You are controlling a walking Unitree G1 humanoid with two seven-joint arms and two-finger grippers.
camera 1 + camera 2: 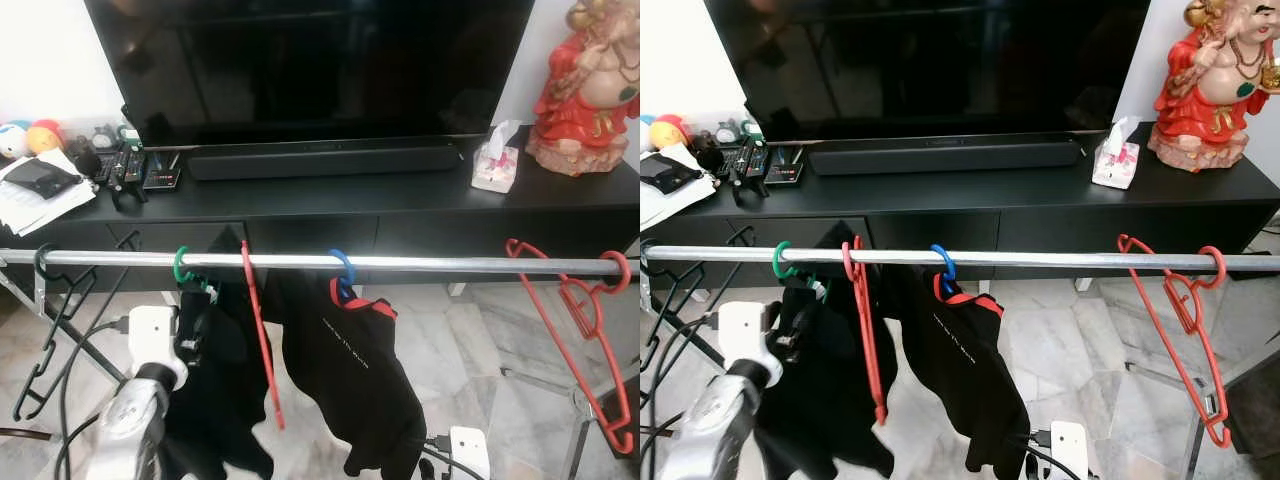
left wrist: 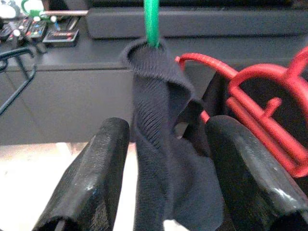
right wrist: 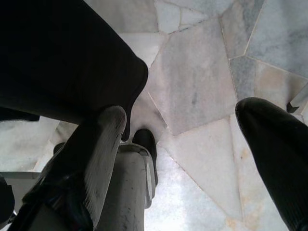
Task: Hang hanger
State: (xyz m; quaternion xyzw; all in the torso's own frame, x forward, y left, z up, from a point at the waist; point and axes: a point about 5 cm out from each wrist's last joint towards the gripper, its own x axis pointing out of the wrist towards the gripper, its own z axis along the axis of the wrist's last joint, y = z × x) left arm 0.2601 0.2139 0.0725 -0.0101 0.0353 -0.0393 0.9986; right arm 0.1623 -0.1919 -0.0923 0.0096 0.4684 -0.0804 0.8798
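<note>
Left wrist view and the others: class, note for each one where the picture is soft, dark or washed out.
Left wrist view: the fingers and the dark garment are soft, the floor washed out. Right wrist view: the fingers are blurred, the marble floor is sharper, with glare lower down. Left eye view: the TV is nearly black; the rod is evenly lit.

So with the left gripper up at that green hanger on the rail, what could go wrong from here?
1. The left gripper has dark cloth between its open fingers; pulling away could drag the garment or lift the green hanger off the rail.
2. The red hanger hangs close beside it and could get knocked.
3. Cables trail below near the arm and could snag.
</note>
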